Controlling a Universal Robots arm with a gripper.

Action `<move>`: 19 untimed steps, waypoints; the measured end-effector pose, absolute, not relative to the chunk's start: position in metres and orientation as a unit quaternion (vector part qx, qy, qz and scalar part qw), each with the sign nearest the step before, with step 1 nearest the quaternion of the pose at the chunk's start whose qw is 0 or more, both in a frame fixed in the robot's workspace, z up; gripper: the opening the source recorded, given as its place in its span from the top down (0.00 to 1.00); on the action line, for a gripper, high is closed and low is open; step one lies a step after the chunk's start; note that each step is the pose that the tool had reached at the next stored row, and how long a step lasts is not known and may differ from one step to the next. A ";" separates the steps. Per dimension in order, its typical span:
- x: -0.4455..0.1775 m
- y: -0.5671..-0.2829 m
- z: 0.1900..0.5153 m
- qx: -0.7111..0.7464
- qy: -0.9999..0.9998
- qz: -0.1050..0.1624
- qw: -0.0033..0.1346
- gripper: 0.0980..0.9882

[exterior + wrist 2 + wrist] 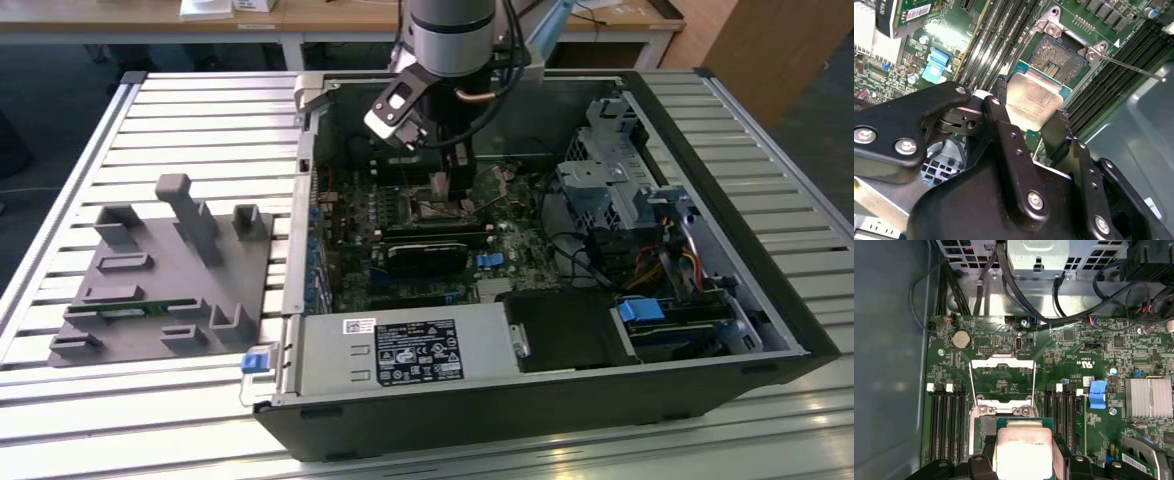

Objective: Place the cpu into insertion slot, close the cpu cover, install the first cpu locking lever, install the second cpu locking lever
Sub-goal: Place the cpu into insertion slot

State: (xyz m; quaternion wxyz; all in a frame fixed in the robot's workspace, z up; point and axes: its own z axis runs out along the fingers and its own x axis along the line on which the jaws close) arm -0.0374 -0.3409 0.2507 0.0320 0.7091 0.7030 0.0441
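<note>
I am holding the black two-fingered hand (1031, 102) clenched on the small flat square cpu (1034, 97) with its silvery-grey metal top, one finger pressing each of two opposite edges. In both wrist views the cpu (1021, 450) is hanging just over the square black insertion slot (1061, 55) with its thin metal rim, overlapping one side of it and not seated. The thin silvery-grey sheet-metal cpu cover (1001, 358) is standing swung open past the slot's far side, its big square window showing the green motherboard (1079, 355). A thin metal locking lever (1134, 67) is sticking out free from a slot corner. In the exterior view the hand (451, 185) is reaching down inside the open black computer case (747, 290), which is lying on the slatted metal counter (200, 120).
</note>
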 end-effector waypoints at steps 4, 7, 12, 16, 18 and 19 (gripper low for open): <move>-0.038 -0.341 0.246 0.709 0.703 0.044 0.032 0.52; -0.038 -0.339 0.242 0.709 0.703 0.044 0.032 0.52; -0.038 -0.335 0.237 0.709 0.703 0.044 0.032 0.52; -0.038 -0.333 0.233 0.709 0.703 0.044 0.032 0.52; -0.038 -0.332 0.230 0.709 0.703 0.044 0.032 0.52; -0.038 -0.332 0.229 0.709 0.703 0.044 0.032 0.52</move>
